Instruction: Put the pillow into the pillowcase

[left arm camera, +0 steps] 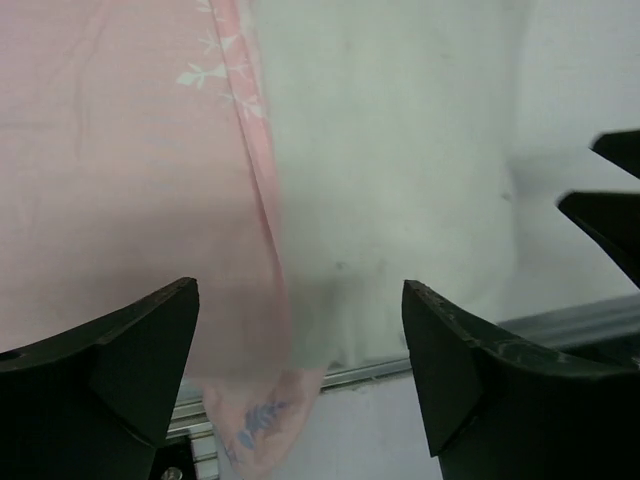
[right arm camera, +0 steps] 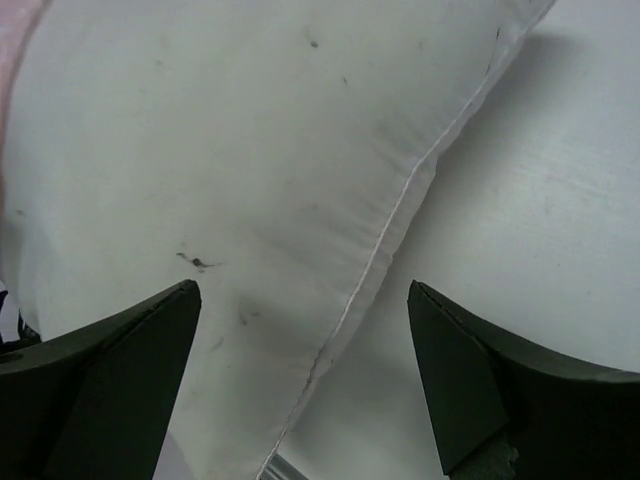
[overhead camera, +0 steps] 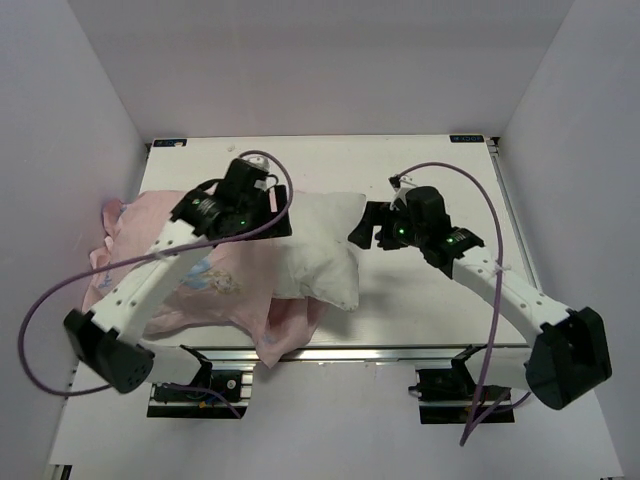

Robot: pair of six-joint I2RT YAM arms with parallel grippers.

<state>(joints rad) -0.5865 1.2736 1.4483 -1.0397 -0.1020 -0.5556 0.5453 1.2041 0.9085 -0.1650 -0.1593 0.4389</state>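
I work in what looks like a robotics lab test cell rather than a home: a bare white table (overhead camera: 420, 165) boxed in by plain white walls (overhead camera: 320, 60) on three sides. My left arm (overhead camera: 140, 285) and right arm (overhead camera: 505, 285) are mounted at a metal rail (overhead camera: 380, 352) along the table's near edge, and purple cables (overhead camera: 26, 330) loop loose from them.

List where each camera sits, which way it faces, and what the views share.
Top external: above and behind the arm bases, looking down at the table; both arms, left hand and right hand show.
Left wrist: looks down on the pillowcase edge over the pillow; own fingers below.
Right wrist: looks down on the pillow's seam and table; own fingers below.
Shared: both wrist views show the pillow.
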